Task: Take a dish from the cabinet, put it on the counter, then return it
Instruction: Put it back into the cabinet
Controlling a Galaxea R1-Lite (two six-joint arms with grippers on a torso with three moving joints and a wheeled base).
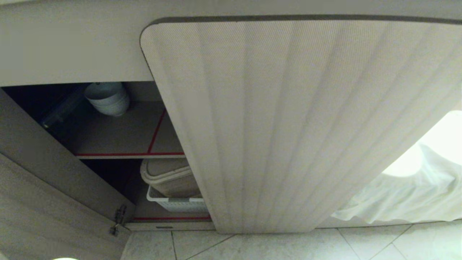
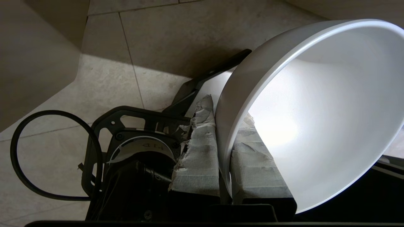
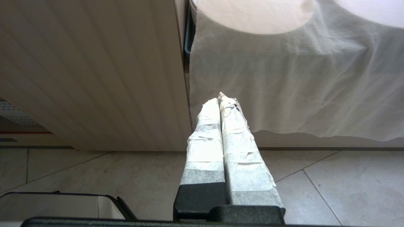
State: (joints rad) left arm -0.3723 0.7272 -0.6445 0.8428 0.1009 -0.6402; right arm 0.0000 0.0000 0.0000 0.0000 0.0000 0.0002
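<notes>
Left gripper [image 2: 224, 132] jaws pinch the rim of the small glossy white bowl [image 2: 322, 110] above the tiled floor, outside the low beige ribbed-door cabinet [image 1: 288, 126]. Right gripper [image 3: 221, 104] jaws closed, empty. Judging it mid-carry; next, toward the cabinet's open left side.

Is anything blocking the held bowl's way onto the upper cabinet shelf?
Nothing visible blocks it. The left end effector is shut on the bowl rim. In the head view the cabinet stands open on its left side; the upper shelf is bare in front of the bowl stack.
</notes>
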